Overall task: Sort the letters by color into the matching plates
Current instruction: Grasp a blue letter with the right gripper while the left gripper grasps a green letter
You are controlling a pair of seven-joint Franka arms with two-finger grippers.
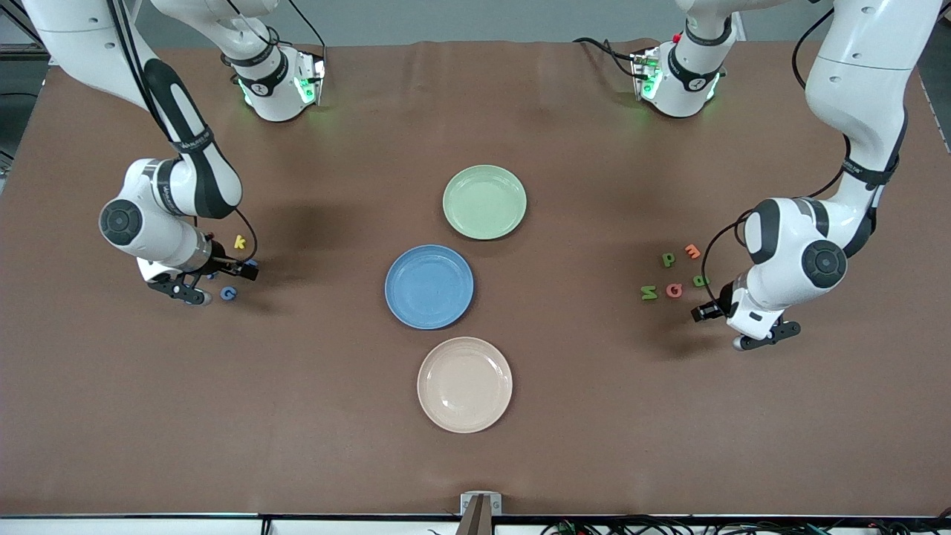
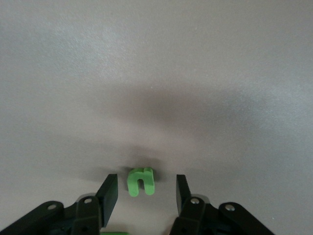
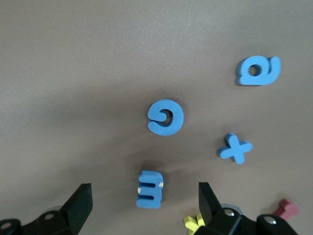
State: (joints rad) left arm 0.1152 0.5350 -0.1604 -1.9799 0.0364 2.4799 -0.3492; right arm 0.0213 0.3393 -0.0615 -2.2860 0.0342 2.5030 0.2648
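A: What are you doing with the right gripper at the right arm's end of the table?

B: You're holding it low over the chunky blue toy letter E. Its jaws are standing wide apart, and the E is lying flat on the brown table midway between them, touching neither.

A: And around it?

B: The blue letter G, the blue letter x and the blue letter a are lying flat nearby, each apart from the others. A yellow letter is peeking out just beside one finger.

A: The plates?

B: They're sitting mid-table. The glossy pale green plate is farthest from the front camera. The medium blue plate is nearer, and the cream-beige plate is nearest.

A: And the left arm's end?

B: You're holding the left gripper low over the small green letter u. The jaws are apart with the u between them. It's sitting closer to one finger, with a gap showing on both sides. The green letter p, the green letter B and the green letter N are lying close by, mixed with an orange letter and a pink letter.

A: Any writing?

B: Only the letter shapes are reading clearly; the lettering on the arms' dark cuffs is too small to make out.
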